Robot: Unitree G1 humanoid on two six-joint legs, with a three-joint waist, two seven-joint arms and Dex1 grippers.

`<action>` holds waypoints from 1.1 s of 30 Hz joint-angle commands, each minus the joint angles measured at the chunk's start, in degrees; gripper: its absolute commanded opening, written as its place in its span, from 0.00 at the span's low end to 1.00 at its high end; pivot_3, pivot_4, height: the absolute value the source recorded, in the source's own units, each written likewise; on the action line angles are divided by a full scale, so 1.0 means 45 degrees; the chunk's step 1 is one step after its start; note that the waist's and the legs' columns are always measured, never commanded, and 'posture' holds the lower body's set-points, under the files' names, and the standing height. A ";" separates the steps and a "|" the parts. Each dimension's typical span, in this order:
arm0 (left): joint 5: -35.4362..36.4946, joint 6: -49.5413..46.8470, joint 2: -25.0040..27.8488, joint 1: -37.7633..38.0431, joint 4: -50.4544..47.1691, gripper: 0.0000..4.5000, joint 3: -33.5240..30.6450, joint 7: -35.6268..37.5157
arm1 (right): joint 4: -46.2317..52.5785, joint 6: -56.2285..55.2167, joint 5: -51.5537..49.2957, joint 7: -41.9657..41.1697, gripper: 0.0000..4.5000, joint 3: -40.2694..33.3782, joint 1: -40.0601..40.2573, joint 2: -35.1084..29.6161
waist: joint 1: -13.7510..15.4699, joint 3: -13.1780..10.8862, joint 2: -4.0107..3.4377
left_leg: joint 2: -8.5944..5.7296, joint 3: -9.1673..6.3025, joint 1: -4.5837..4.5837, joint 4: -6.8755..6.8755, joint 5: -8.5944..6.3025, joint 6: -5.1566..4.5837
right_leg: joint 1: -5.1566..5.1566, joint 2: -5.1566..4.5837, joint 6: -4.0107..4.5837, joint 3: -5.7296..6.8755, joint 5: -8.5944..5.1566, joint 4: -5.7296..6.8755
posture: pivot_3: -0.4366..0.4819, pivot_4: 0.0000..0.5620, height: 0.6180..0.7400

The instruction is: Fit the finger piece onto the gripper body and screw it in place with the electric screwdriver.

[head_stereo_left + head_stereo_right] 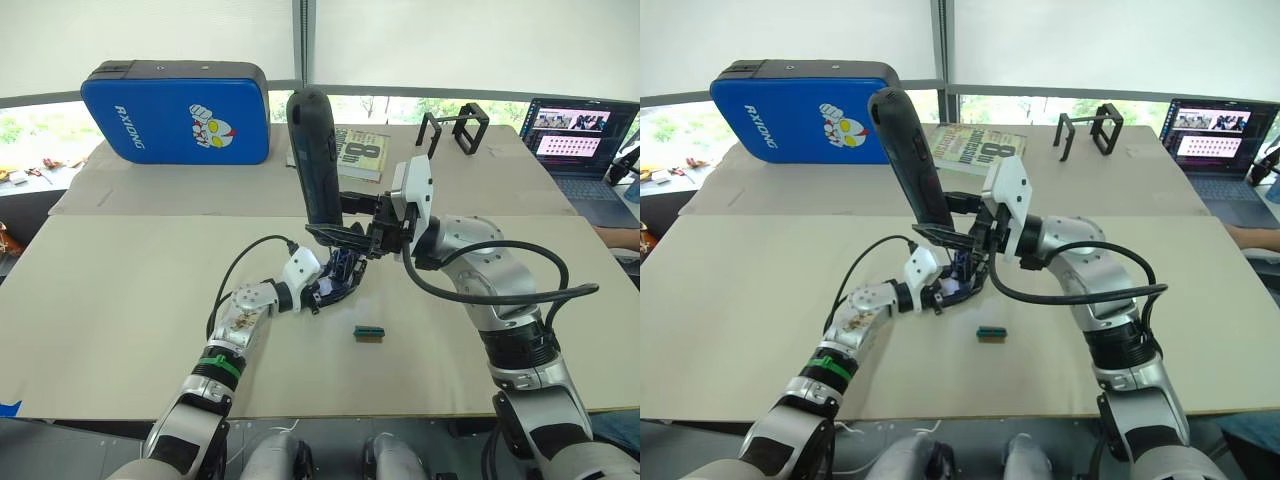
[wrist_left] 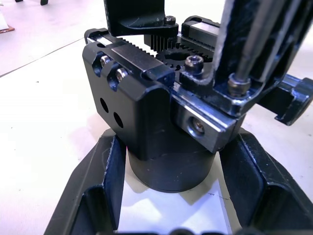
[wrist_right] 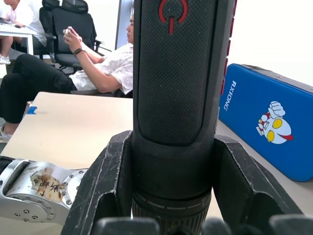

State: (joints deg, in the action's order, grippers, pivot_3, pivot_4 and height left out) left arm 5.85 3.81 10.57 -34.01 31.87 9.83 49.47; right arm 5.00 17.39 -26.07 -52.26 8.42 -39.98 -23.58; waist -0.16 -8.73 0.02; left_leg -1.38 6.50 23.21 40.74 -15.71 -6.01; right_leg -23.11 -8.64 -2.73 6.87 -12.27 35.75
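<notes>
While right tool point(image 1: 345, 235) grips electric screwdriver point(image 1: 312, 150), bit tip hidden behind gripper body point(image 2: 161, 122).

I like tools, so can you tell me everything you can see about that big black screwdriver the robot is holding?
The electric screwdriver is a long, thick, dark cylinder with a textured grip and a red power symbol on its side. The right gripper clamps it low on the barrel, both fingers pressed against it. It stands nearly upright, tilted slightly, tip pointing down. Its thin metal bit reaches a screw on the gripper body, which the left gripper steadies on the table.
</notes>
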 commanded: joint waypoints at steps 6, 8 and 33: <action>0.0208 0.0493 0.0041 -0.0201 -0.0670 0.50 -0.0175 0.0148 | -0.0717 0.0750 0.0746 0.0331 0.41 -0.0110 0.0875 -0.0626 | 0.0001 0.0003 0.0000 | 0.0003 -0.0001 0.0000 -0.0001 -0.0003 0.0004 | -0.0004 -0.0008 0.0001 -0.0001 -0.0001 0.0000 | 0.48 0.27 1.00; 0.0191 0.0505 0.0033 -0.0230 -0.0586 0.50 -0.0170 0.0142 | -0.0294 0.0883 0.0349 0.0336 0.41 -0.0446 0.0620 -0.0607 | 0.0002 0.0003 0.0000 | 0.0002 -0.0002 0.0002 -0.0002 -0.0005 0.0005 | -0.0005 -0.0011 0.0001 -0.0001 0.0000 -0.0001 | 0.48 0.27 1.00; 0.1705 -0.3494 0.3153 0.2297 -0.5758 1.00 -0.0616 0.2221 | 0.3059 1.0224 -1.0852 0.2798 0.41 -0.5255 0.1124 -0.4773 | -0.0020 -0.0019 0.0008 | 0.0017 0.0004 0.0239 -0.0001 0.0001 -0.0017 | -0.0216 -0.0015 0.0014 0.0024 0.0014 0.0005 | 0.48 0.27 1.00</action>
State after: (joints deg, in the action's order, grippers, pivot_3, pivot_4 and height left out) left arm 10.76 -9.64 23.20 -24.42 12.15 8.50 57.21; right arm 18.89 60.99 -71.34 -40.77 -11.89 -35.30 -43.80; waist -0.25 -8.82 0.06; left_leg -1.26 6.51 24.25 40.73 -15.71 -6.08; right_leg -24.05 -8.70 -2.64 6.99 -12.20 35.73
